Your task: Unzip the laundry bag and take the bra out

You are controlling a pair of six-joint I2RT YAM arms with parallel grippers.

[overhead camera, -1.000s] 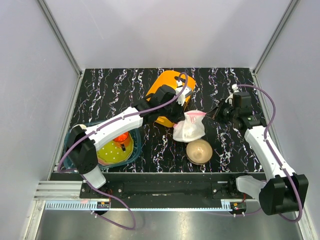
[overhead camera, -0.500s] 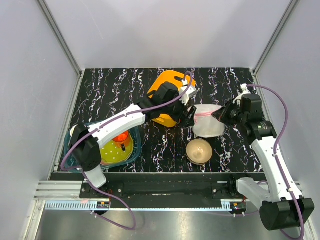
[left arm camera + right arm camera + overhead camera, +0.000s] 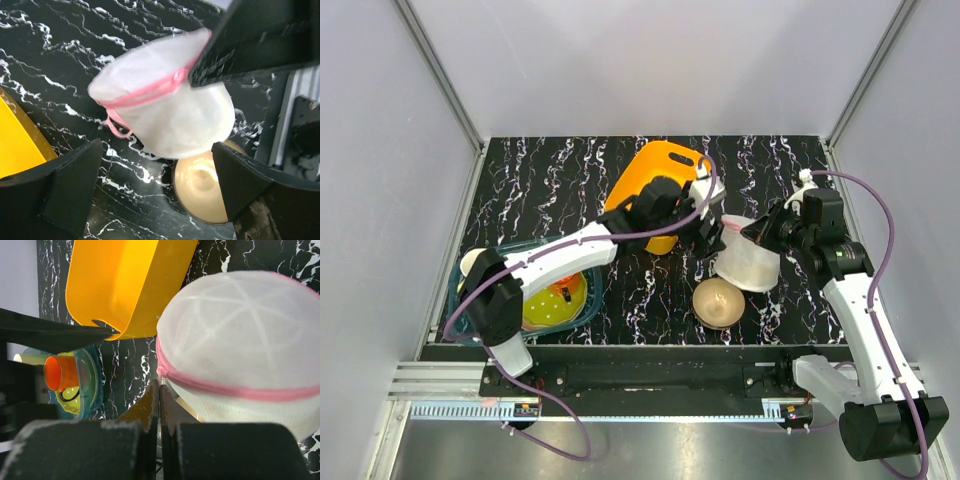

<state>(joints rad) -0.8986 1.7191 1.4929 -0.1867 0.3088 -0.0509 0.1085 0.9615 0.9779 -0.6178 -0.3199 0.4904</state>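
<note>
A black marble-patterned tabletop with white veins (image 3: 545, 180) forms the floor of a booth with plain pale grey walls (image 3: 650, 60), joined by slanting aluminium corner posts (image 3: 439, 72). A ridged silver metal rail (image 3: 435, 381) runs along its near edge. The light is soft and even.

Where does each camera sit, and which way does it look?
Top: fixed above and behind the arms' bases, looking down on the table; left arm and right arm show.
Left wrist: on the left arm, looking past the open left gripper at bag and bowl.
Right wrist: on the right arm, looking past the shut right gripper at bag and basket.
Shared: all three show the bag.
</note>
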